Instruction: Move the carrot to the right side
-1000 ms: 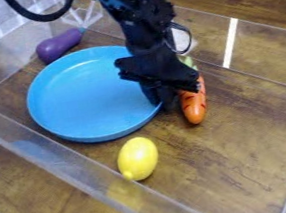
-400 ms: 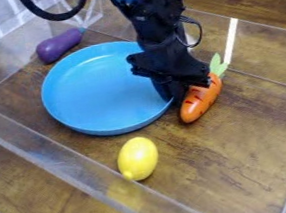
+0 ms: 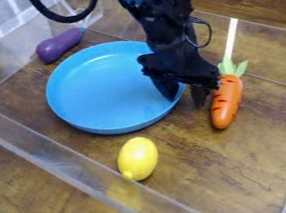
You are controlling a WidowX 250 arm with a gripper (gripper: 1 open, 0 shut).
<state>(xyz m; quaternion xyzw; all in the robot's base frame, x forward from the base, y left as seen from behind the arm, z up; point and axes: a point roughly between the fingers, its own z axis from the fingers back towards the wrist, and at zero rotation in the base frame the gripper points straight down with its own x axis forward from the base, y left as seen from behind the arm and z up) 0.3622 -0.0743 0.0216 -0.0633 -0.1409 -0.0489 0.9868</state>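
While flat on wood, carrot (image 3: pixel 225 102) | right of plate (image 3: pixel 76 93) rim

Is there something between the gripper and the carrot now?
Nothing visible stands between them. The gripper is right beside the carrot, which lies on the wooden table just right of the blue plate. The lemon and eggplant are away from it.

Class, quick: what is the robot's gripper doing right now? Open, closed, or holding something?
Gripper: cannot be told if open or closed; it sits low beside the carrot, which lies on the table.
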